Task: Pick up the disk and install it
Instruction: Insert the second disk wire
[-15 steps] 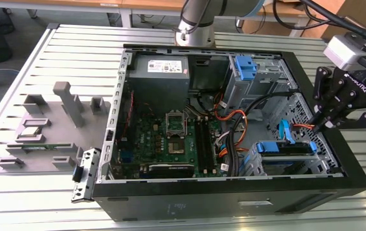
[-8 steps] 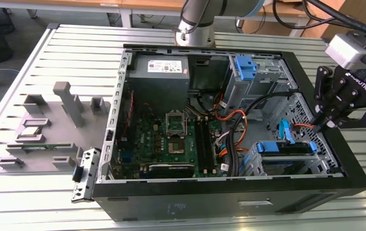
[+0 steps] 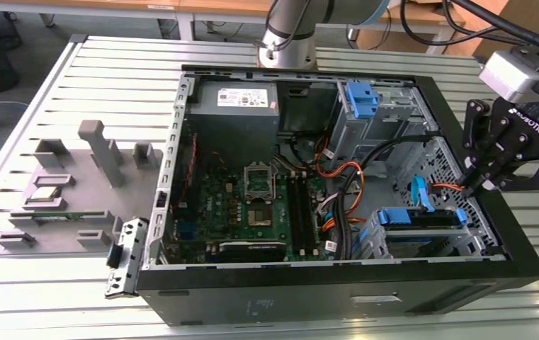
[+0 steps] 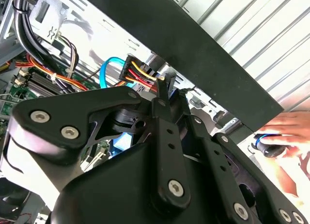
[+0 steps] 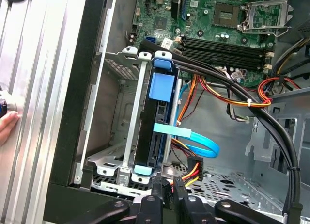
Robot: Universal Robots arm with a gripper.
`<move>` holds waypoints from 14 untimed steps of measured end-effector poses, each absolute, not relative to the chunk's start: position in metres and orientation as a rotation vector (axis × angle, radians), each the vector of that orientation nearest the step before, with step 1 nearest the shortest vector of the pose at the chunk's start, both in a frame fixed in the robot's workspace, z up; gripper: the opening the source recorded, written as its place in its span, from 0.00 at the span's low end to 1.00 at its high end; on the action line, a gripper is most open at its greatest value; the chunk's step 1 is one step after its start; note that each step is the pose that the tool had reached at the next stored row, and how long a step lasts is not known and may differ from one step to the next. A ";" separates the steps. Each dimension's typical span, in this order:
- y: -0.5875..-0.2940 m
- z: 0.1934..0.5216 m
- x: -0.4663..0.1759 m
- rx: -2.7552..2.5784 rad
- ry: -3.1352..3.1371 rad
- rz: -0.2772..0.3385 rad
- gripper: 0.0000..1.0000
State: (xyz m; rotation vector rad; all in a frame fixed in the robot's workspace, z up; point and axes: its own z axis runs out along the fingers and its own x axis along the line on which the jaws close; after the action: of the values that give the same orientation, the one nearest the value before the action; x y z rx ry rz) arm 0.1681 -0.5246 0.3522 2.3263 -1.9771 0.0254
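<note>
disk [image 5: 154,132] mostly hidden in cage [image 5: 130,122]

I see the arm reaching in from the far side, its base column [image 3: 286,28] at the far edge. Wrist is angled down at the exterior view's right. Gripper [image 3: 483,185] points downward; fingers [image 4: 167,83] are part open at the tips, the power cable between them. A person's hand [image 4: 286,132] rests nearby, outside.

Disk [image 5: 154,132] with blue rails, apparently seated on edge in the drive cage [image 5: 127,112], power cable unplugged
</note>
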 end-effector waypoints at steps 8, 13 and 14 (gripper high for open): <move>-0.525 0.352 0.168 2.310 -1.960 -0.016 0.23; -0.525 0.352 0.168 2.309 -1.959 -0.019 0.23; -0.525 0.352 0.168 2.309 -1.959 -0.019 0.23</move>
State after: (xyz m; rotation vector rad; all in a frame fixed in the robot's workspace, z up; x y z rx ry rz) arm 0.1684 -0.5245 0.3519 2.3091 -1.9593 -0.0187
